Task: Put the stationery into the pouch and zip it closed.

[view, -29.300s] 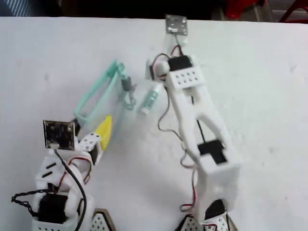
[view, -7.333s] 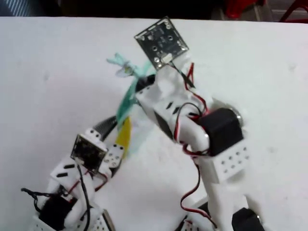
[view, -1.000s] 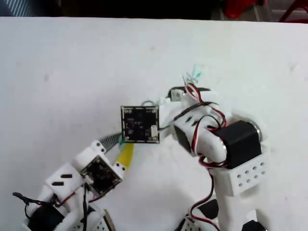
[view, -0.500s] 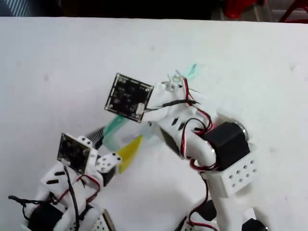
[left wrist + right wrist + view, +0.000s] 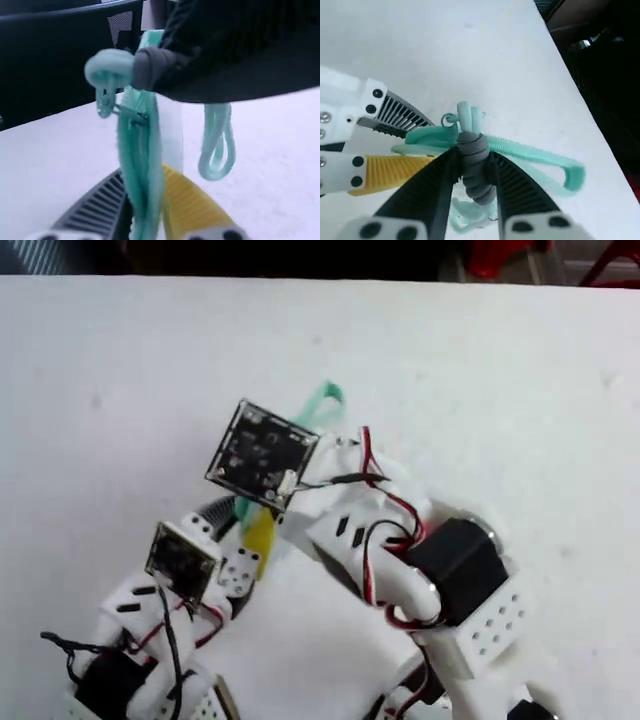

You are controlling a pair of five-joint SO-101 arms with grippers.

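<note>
The right pincer [image 5: 472,156] is squeezing tight on the grey zip pull [image 5: 479,187] of the green pouch [image 5: 530,152]. Its two black fingers [image 5: 520,195] are pressing in on the pull from both sides. The left pincer [image 5: 426,142] is pinching the zip edge of the same pouch, just beside the right one. Its grey finger [image 5: 95,215] is sitting on one side of the green edge and its yellow finger [image 5: 192,207] on the other. The pouch is being held between the two pincers near the middle of the white table [image 5: 500,360]. I cannot tell if it is touching the table. A green cord loop [image 5: 215,150] is hanging down by the pull. From above, the right arm's camera board [image 5: 262,455] is covering most of the pouch.
</note>
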